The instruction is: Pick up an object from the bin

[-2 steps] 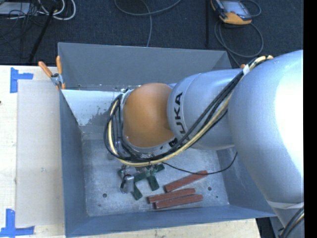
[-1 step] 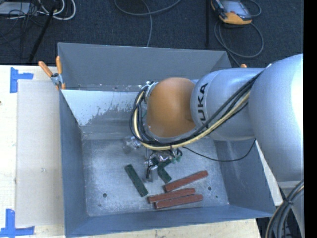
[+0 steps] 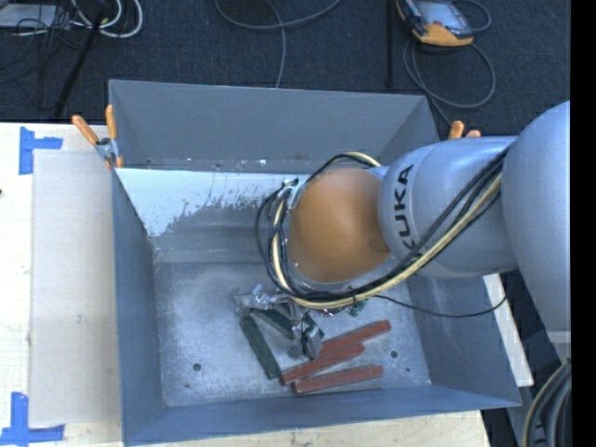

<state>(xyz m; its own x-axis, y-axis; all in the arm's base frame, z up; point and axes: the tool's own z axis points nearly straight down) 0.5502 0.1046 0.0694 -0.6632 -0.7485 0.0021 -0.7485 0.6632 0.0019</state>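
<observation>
Sitting low by a dark green bar (image 3: 261, 348) and 3 red-brown bars (image 3: 346, 341), the gripper (image 3: 304, 331); how open, cannot tell

Single high camera, tipped slightly off vertical.
It looks down into the grey metal bin (image 3: 261, 124) from near enough that all four walls fit, with dark floor (image 3: 279, 35) beyond the far rim; the arm (image 3: 447, 203) enters from the right.

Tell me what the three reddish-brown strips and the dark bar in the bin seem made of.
Upper, middle and lower reddish-brown strips: likely painted wood or plastic, matte, flat even colour without glints. Dark bar: perhaps rubber or plastic, dull green-grey, no shine. The look leaves it open.
</observation>
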